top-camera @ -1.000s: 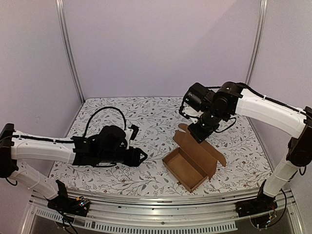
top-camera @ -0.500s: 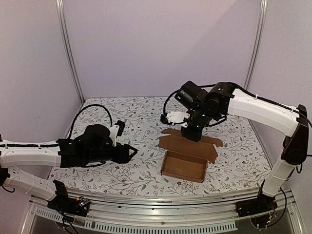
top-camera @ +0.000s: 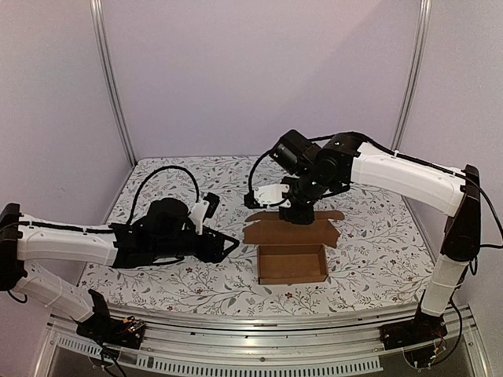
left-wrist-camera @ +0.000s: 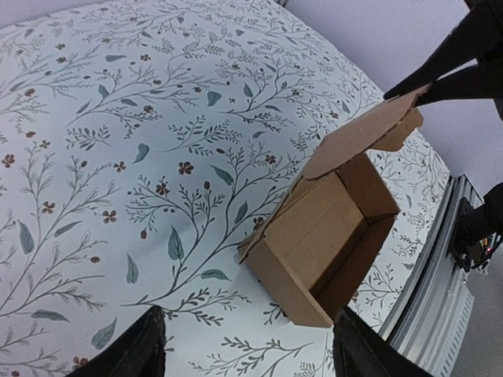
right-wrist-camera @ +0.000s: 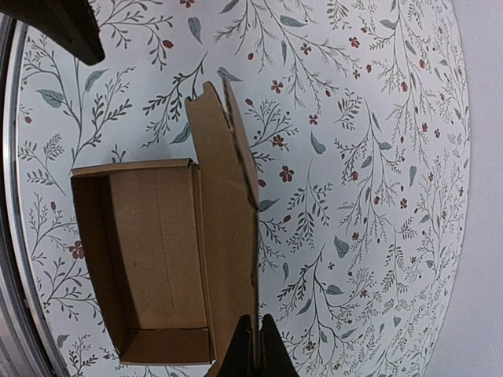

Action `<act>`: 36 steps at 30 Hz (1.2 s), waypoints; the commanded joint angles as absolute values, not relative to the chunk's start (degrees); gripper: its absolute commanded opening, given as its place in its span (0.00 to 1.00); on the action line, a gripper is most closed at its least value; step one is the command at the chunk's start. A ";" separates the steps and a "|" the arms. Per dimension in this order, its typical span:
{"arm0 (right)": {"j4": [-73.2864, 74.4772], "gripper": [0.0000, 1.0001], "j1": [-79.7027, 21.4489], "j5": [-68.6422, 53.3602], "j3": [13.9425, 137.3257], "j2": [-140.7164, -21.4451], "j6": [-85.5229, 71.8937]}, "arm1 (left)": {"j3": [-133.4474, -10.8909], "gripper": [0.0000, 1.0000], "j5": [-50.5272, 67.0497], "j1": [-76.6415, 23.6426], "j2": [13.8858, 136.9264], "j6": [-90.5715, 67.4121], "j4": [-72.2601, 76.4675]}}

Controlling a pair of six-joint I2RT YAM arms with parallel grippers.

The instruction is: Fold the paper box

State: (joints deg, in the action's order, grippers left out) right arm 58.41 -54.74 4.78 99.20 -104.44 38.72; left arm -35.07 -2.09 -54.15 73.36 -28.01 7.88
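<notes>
**Right gripper pinches the lid: swing it squarely over the tray**

Right gripper [right-wrist-camera: 253, 336] is closed tight on the free edge of the lid [right-wrist-camera: 226, 228], a thin pinch near the middle of that edge. Directly below and in front of it, the paper box [top-camera: 292, 263] sits on the floral tablecloth [top-camera: 157, 181], tray open and walls upright. The lid slants up from the tray's far wall to the fingers.

Left gripper [top-camera: 225, 247] hangs low just beside the box's left end, jaws spread wide and holding nothing.

Judging by this, the step in hand is closing the lid. Done well, the right arm should carry the edge in an arc about the hinge crease rather than pulling straight, so the light tray does not slide or tip. The left gripper looks well placed to brace the tray's near-left wall.

Smallest matter: the side ear [right-wrist-camera: 212, 102] at the lid's end stands unfolded. It probably needs tucking inside the tray wall before the lid comes down, or it may crumple.
</notes>
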 commanded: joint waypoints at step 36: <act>59.98 0.00 -54.99 -1.84 103.18 -108.12 38.73 | -40.71 0.15 4.42 -52.32 85.77 -18.61 18.37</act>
